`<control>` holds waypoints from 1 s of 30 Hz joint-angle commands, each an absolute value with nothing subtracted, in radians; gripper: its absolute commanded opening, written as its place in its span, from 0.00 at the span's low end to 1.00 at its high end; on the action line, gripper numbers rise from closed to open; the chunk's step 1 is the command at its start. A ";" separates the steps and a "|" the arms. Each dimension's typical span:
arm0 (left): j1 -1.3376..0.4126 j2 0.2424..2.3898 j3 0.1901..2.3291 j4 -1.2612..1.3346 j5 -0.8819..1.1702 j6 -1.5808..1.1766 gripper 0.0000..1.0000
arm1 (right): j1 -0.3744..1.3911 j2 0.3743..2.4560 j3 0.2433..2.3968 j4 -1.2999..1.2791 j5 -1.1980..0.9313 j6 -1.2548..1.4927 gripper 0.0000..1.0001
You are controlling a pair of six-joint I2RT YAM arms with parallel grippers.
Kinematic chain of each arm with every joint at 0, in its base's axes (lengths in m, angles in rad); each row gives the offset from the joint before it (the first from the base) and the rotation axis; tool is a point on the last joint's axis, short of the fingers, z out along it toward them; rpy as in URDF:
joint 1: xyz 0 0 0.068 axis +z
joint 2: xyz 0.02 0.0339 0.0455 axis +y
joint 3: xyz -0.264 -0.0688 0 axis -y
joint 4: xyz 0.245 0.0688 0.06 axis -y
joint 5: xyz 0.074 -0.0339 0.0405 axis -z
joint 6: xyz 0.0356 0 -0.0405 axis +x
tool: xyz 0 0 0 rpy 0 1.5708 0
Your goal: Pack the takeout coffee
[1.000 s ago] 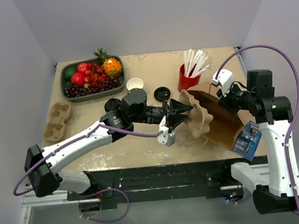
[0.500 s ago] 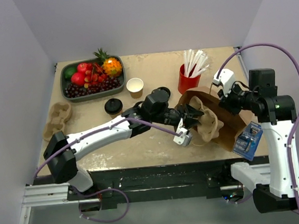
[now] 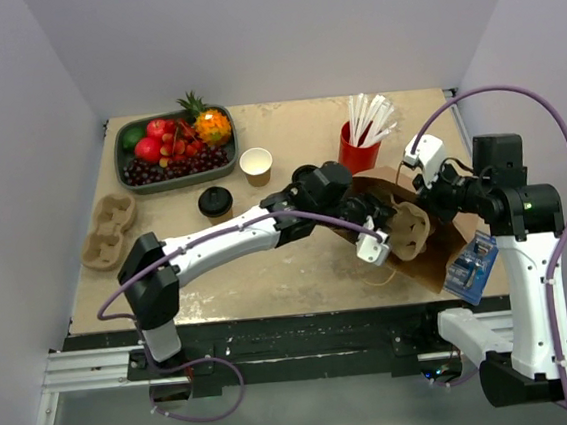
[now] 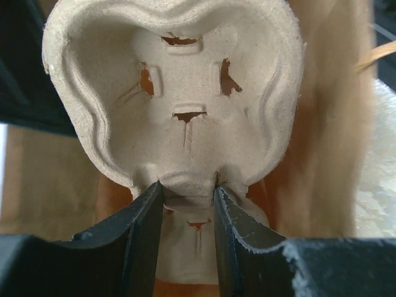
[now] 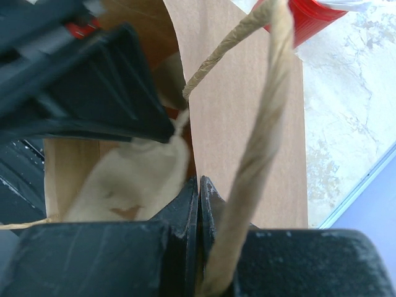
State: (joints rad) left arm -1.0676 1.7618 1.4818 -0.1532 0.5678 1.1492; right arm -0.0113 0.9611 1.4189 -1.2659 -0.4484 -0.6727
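- On the worktop, left of centre, the takeout coffee is seen standing upright with its black lid on. It is touched by neither arm and is well apart from the paper bag.
- A lidless paper cup is stood upright just behind the coffee and to its right.
- The left arm is stretched across the worktop towards the right side.
- A narrow ridge at the middle of the held pulp carrier is pinched by the left end effector. The fingers are set only slightly apart, with the ridge between them.
- The carrier is held up on edge, with one hollow well turned towards the left wrist camera. In the top view it is seen at the mouth of the brown bag, with brown paper close behind it.
- The right end effector is pressed together on the rim of the bag's wall, so the mouth is held up. A twisted paper handle is seen running past its fingers.
- A red cup filled with white straws is stood near the bag, behind it.
- A second pulp carrier is laid flat at the left edge of the worktop.
- A tray of fruit is set at the far left corner.
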 commanded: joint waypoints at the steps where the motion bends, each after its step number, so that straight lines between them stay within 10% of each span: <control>1: -1.091 1.850 1.603 -0.230 0.483 1.204 0.00 | -0.008 0.953 1.428 -1.287 -0.486 -0.666 0.00; 30: -1.160 2.184 1.827 -0.114 0.023 1.233 0.00 | -0.008 1.006 1.456 -1.342 -0.557 -0.615 0.00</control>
State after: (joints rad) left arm -1.1481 2.1586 1.7844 -0.2115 0.1081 1.2167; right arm -0.0113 0.9966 1.4166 -1.3052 -0.5194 -0.6460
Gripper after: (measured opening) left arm 0.400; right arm 0.014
